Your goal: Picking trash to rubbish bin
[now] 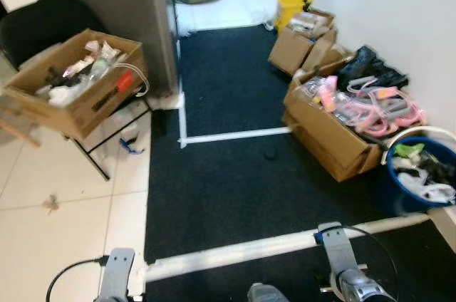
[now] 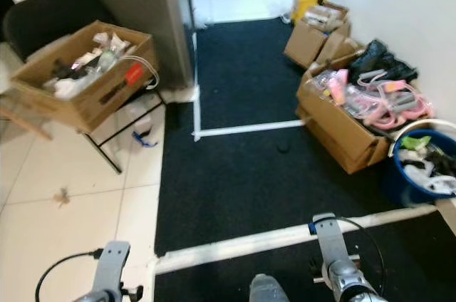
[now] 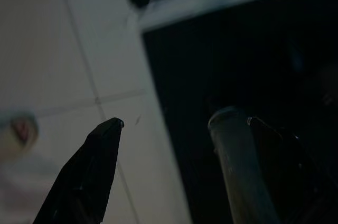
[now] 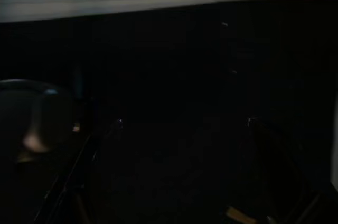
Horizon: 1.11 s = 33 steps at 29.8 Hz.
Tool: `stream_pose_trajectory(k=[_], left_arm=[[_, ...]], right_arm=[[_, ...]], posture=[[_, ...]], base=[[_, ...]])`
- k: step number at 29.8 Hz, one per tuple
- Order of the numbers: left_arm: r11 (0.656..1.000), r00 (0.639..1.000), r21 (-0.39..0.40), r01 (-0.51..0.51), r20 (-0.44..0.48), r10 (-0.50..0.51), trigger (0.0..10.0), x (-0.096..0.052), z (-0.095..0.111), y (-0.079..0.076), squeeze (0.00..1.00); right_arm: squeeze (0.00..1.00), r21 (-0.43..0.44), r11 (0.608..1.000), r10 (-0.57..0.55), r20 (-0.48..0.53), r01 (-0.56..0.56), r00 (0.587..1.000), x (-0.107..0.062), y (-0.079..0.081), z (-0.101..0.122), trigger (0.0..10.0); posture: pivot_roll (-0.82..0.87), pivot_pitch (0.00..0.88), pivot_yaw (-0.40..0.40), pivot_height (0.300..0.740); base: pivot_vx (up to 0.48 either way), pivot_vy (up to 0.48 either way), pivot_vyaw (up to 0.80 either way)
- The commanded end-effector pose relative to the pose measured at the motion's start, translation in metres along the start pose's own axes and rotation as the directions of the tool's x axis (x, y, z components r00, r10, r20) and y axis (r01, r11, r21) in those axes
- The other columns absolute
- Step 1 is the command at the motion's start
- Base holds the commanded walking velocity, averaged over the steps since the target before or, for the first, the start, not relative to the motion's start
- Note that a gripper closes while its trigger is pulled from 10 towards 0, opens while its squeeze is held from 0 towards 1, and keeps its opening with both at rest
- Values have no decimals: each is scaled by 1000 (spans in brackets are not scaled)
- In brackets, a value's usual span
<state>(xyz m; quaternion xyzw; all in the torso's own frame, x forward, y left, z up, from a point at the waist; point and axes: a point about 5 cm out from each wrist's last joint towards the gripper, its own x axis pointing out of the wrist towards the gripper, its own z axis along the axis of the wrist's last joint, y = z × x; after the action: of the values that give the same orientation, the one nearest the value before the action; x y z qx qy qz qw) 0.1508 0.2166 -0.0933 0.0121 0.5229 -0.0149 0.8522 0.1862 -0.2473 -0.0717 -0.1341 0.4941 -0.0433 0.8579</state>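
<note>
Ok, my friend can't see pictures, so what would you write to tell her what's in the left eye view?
A dark carpet marked with white tape lines, seen from above. Cardboard boxes of pink items and a blue bin of rubbish line the right wall; another full box rests on a black chair at left. Both silver arms hang low.

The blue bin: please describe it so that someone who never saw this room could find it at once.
Follow the white wall on the robot's right, past the row of open cardboard boxes standing on the dark carpet. The blue bin stands just after the nearest box. It is the one round blue container, holding green and white rubbish, while its neighbours are brown and square.
</note>
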Motion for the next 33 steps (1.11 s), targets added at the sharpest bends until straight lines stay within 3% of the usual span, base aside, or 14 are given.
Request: stream_pose_trajectory(k=[1,33], left_arm=[[1000,999,-3,-5,-34,5,10000,-2,-11,2,0],[1000,999,8,1,-36,-1,10000,-2,-9,3,0]], right_arm=[[0,-4,1000,15,-10,-16,1000,0,5,-2,10000],[0,-2,1000,26,-12,-26,1000,0,7,-1,10000]], posture=[[-61,0,30,740],[-67,0,43,740]], base=[[0,0,-800],[0,0,-800]])
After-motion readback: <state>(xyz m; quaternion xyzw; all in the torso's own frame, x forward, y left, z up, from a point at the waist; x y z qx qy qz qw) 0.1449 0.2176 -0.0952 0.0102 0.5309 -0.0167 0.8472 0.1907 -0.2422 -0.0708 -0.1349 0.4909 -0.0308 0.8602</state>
